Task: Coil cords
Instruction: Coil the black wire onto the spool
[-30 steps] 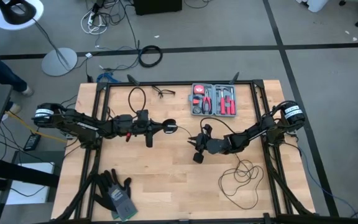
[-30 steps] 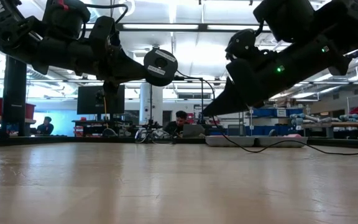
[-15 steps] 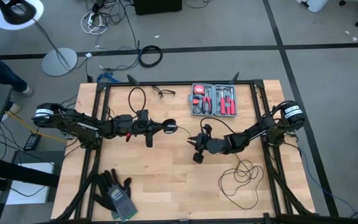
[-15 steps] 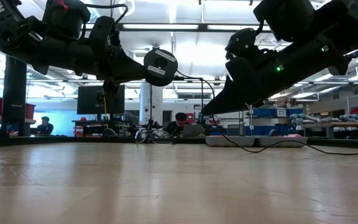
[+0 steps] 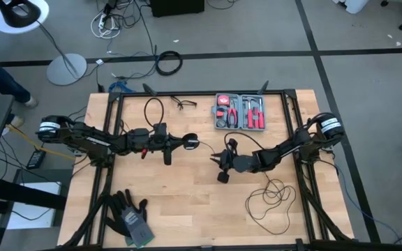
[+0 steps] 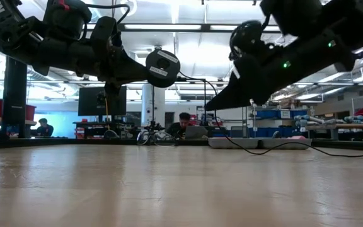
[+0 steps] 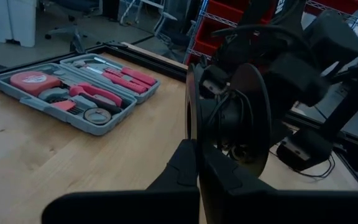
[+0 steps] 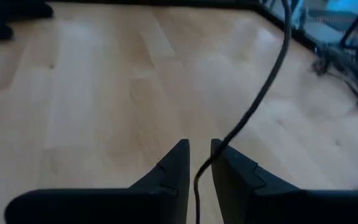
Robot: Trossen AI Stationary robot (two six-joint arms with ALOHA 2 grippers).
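The cord is a very thin black cable ending in a round black puck (image 5: pixel 191 141) with a pale centre (image 6: pixel 162 64). My left gripper (image 5: pixel 181 143) is shut on the puck, well above the table near its middle. The cable (image 5: pixel 206 145) runs from the puck to my right gripper (image 5: pixel 219 160), which is part open around it just right of the puck, also in the air. Beyond the right gripper, the cable lies in loose loops (image 5: pixel 271 195) on the table's near right part. My left gripper pinches the puck between its two fingers at the rim (image 7: pixel 194 146), coming level from the table's left. The puck stands on edge, lifted clear of the table. My right gripper has the thin cable (image 8: pixel 199 177) between its two fingers, coming from the table's right. The cable runs on past the fingertips (image 8: pixel 272 68) in a slack curve, clear of the table.
A grey tool tray (image 5: pixel 239 111) with red-handled tools lies at the far middle, also in the left wrist view (image 7: pixel 73 93). A small black glasses-like wire item (image 5: pixel 183 103) lies left of it. Gloves (image 5: pixel 131 216) lie at the near left. Bare wood lies below both grippers.
My right gripper has risen a little with the cable, as the low view shows. My left gripper and the puck have kept still.
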